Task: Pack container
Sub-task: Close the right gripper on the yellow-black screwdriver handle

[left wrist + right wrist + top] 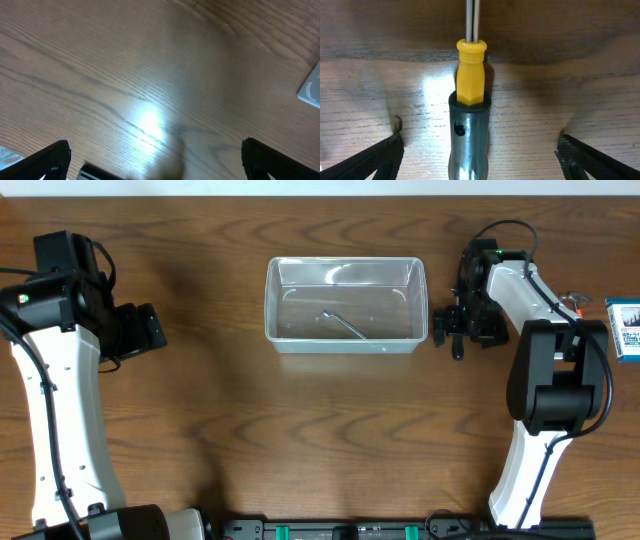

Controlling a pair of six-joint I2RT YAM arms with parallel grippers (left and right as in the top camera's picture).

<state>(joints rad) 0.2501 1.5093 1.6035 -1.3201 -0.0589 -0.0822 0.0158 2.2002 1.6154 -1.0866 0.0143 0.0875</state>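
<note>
The clear plastic container [271, 300] stands at the back middle of the table with a thin metal tool [343, 326] lying inside. My right gripper [457, 330] hovers just right of it, open. In the right wrist view a screwdriver [470, 125] with a yellow collar and a dark shiny handle lies on the wood between the spread fingers of the right gripper [480, 142], touching neither. My left gripper [152, 330] is open well left of the container. The left wrist view shows the left gripper [155, 150] over bare wood, with a container corner [312, 87] at the right edge.
A small blue-and-white box [626, 328] sits at the table's right edge, behind the right arm. Both arm bases stand at the front corners. Brown wood lies between the container and the front edge.
</note>
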